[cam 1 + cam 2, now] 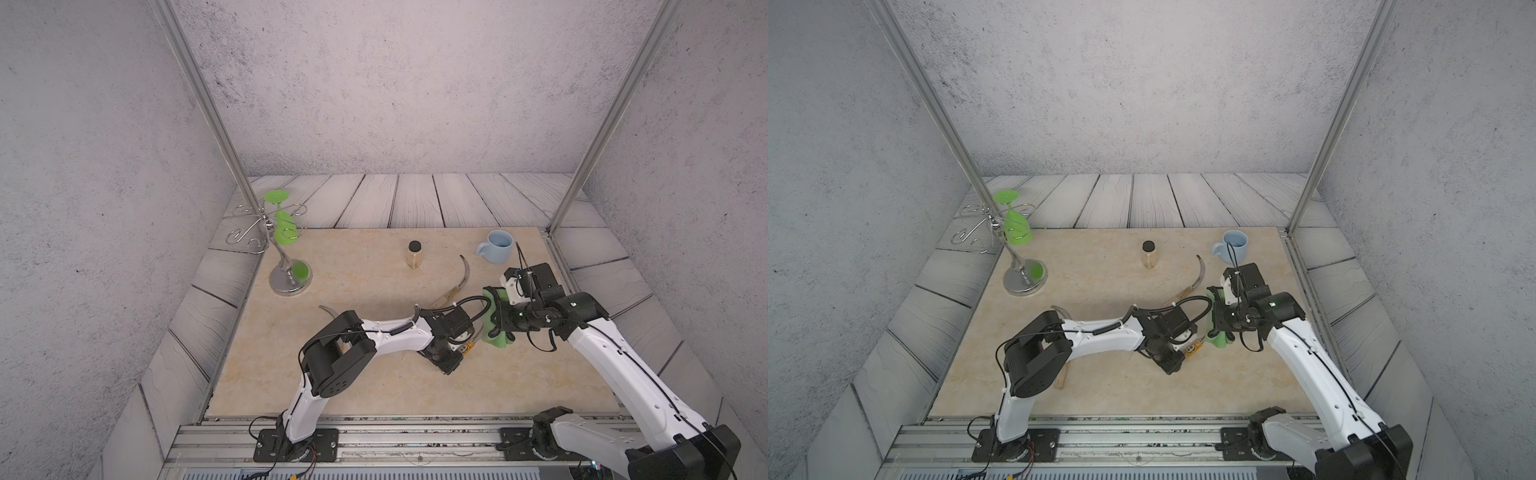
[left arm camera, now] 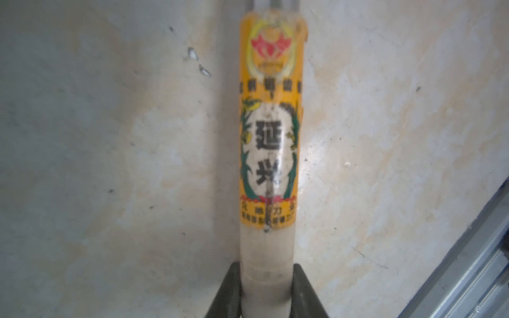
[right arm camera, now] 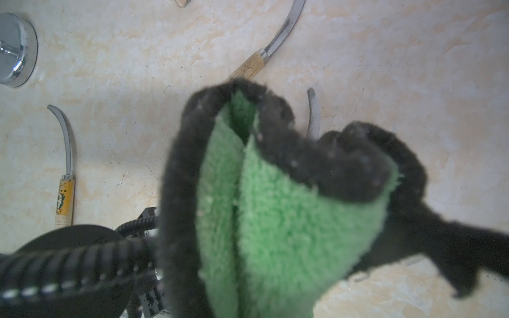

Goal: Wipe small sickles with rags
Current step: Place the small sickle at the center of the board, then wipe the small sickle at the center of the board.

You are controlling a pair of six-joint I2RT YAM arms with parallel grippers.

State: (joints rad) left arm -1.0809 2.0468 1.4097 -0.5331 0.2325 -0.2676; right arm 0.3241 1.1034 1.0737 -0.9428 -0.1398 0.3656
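My left gripper (image 2: 266, 278) is shut on the pale wooden handle of a small sickle (image 2: 268, 137) with a yellow-and-black label, held low over the table. In a top view that sickle's blade (image 1: 481, 332) runs into the green rag (image 1: 500, 340). My right gripper (image 1: 496, 322) is shut on the rag (image 3: 275, 206), which is folded and dark-edged and hides the fingers. The blade tip (image 3: 314, 113) pokes out behind the cloth. A plain-handled sickle (image 1: 457, 278) lies behind the arms. A labelled sickle (image 3: 66, 165) lies partly under my left arm (image 1: 1061, 380).
A chrome rack (image 1: 291, 278) with a green goblet (image 1: 282, 224) hanging on it stands at the back left. A small black-lidded jar (image 1: 414, 255) is at the back centre and a blue mug (image 1: 496, 246) at the back right. An aluminium rail (image 1: 415, 436) runs along the front edge.
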